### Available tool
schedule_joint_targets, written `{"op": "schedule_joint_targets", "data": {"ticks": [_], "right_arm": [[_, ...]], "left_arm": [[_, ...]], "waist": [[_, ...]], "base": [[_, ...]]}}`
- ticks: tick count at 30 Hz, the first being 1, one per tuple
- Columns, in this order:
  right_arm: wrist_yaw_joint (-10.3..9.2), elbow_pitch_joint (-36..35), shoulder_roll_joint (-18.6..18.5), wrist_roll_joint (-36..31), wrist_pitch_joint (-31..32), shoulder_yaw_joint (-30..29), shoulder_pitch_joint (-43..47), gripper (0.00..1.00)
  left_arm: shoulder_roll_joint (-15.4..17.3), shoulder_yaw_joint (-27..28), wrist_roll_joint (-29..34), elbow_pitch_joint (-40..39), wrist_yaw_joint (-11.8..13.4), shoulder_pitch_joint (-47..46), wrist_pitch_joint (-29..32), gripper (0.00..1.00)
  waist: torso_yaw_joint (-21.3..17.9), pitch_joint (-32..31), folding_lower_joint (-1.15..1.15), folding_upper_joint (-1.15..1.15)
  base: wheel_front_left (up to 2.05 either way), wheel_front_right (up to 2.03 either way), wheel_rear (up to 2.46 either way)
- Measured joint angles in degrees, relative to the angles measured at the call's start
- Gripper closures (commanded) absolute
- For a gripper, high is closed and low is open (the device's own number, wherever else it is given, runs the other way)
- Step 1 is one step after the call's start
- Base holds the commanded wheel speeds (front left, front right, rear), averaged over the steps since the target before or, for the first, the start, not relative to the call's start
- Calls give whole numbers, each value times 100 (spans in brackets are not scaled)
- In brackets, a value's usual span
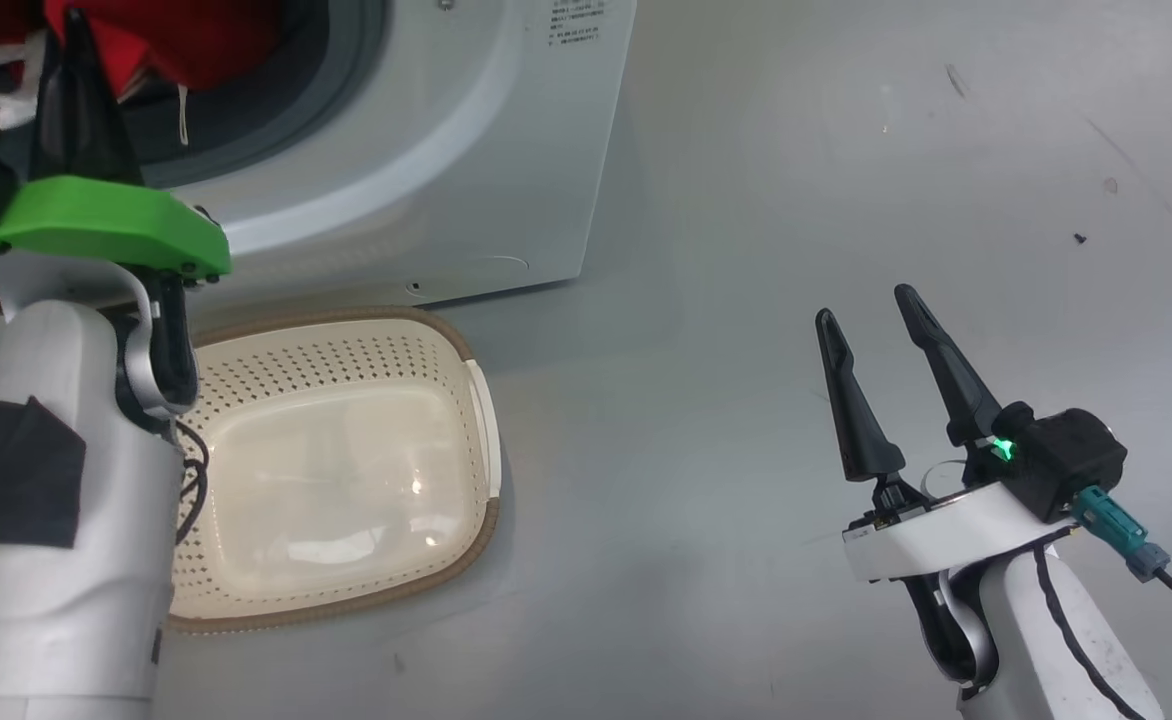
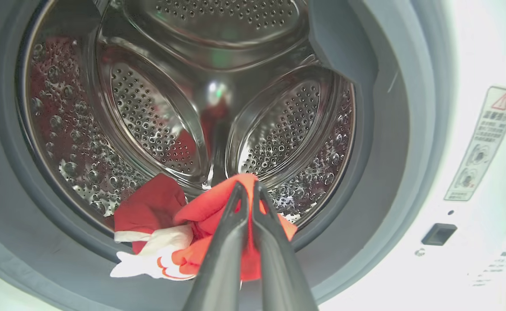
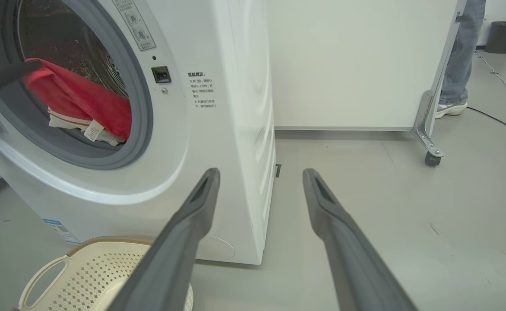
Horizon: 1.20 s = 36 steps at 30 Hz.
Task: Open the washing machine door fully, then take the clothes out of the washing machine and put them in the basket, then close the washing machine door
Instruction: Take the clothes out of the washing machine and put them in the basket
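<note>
The left end effector (image 2: 248,186) reaches into the mouth of the big white front-loading washing machine (image 1: 506,150). Its two long dark fingers are pressed together, pinching a fold of the bright red, white-trimmed soft clothes (image 2: 153,207). The clothes lie heaped at the lower front lip of the perforated steel drum (image 2: 149,112), close against the grey rubber seal (image 2: 387,129). A piece of white fabric (image 2: 136,263) with a red edge sticks out beneath the red, nearest the opening. In the right wrist view a small white tag (image 3: 92,129) hangs from the underside of the bundle. The porthole stands uncovered, and the drum wall behind the heap carries red reflections.

The small cream plastic basket (image 1: 346,350), rectangular with perforated sides and a brown woven-look rim, stands on the grey floor (image 1: 796,150). It sits just in front of the washing machine, below the porthole, with its glossy bottom showing. In the head view the left forearm overlaps the basket's left side.

The right end effector (image 1: 864,306) hangs well to the right of the basket, above bare floor, with its fingers spread wide and open. In its own wrist view they point past the machine's right front corner. Beyond stands a white panel (image 3: 356,65) on a castered metal foot, and beside it a person's leg (image 3: 462,52) in blue jeans and a pale shoe.
</note>
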Motion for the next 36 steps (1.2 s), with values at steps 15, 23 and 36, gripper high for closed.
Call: {"op": "schedule_joint_targets", "data": {"ticks": [15,23,36], "right_arm": [[0,107,2,-64,0,223,344,0],[0,138,2,-108,0,250,538,0],[0,62,4,-148,0,197,663,0]], "left_arm": [[-188,56,122,-810,60,840,-240,100],[-187,91,338,-1366,154,1115,-256,100],[-226,247,699,-2540,269,1498,-282,100]], "waist": [[252,-790,0,0],[295,-1122,0,0],[305,-1251,0,0]], "base": [[0,0,0],[0,0,0],[0,0,0]]}}
